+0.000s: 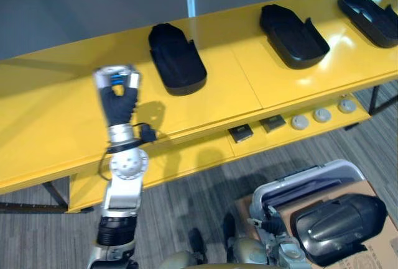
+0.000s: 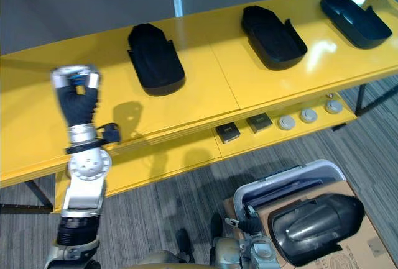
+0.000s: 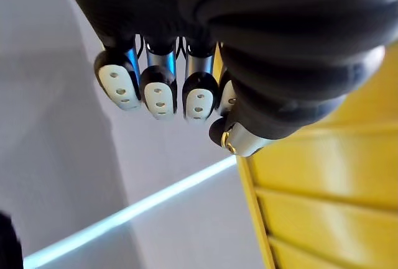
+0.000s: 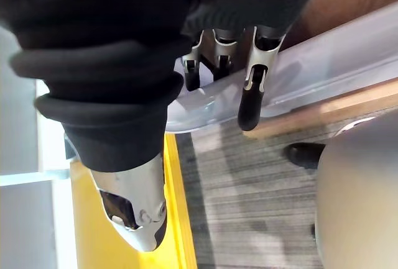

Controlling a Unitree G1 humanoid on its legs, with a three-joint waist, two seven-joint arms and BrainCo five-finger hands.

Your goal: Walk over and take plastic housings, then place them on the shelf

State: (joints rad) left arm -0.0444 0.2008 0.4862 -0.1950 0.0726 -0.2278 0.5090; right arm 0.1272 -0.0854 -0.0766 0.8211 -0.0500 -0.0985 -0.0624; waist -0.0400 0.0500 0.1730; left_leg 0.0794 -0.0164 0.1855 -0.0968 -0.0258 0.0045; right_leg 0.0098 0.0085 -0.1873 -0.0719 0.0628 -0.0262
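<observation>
Your left hand [image 1: 117, 89] is above the shelf [image 1: 56, 113], over the bare stretch toward its left end. Its fingers [image 3: 157, 92] are curled in on themselves with nothing inside them. I read that as a free hand moving clear of the row, not a grasp. Your right hand [image 4: 254, 92] is low, at the rim of the grey bin [image 1: 311, 179]. Its fingers hang loose and hold nothing either.

Three housings lie on the shelf top, set crosswise and well apart. The left housing [image 1: 177, 59] is near the middle, the middle housing [image 1: 293, 36] is further right, and the right housing [image 1: 370, 17] is by the right end. The gaps look meant to let you set one down without knocking its neighbour.

The bin housing [image 1: 339, 227] sits in the bin, rounded back up, down on the floor side of the shelf's front edge. A cardboard box [image 1: 382, 241] shows beside or under the bin; I can't tell which. That housing is probably the next one to take, and your right hand is the nearer. The bare patch under your left hand looks like the open slot for it.

Its smooth, rounded shell may slip, and the bin wall crowds your fingers. When you lift, keep clear of the ledge [image 1: 205, 151] below the front edge, where square parts [image 1: 240, 133] and round parts [image 1: 321, 115] lie loose.
</observation>
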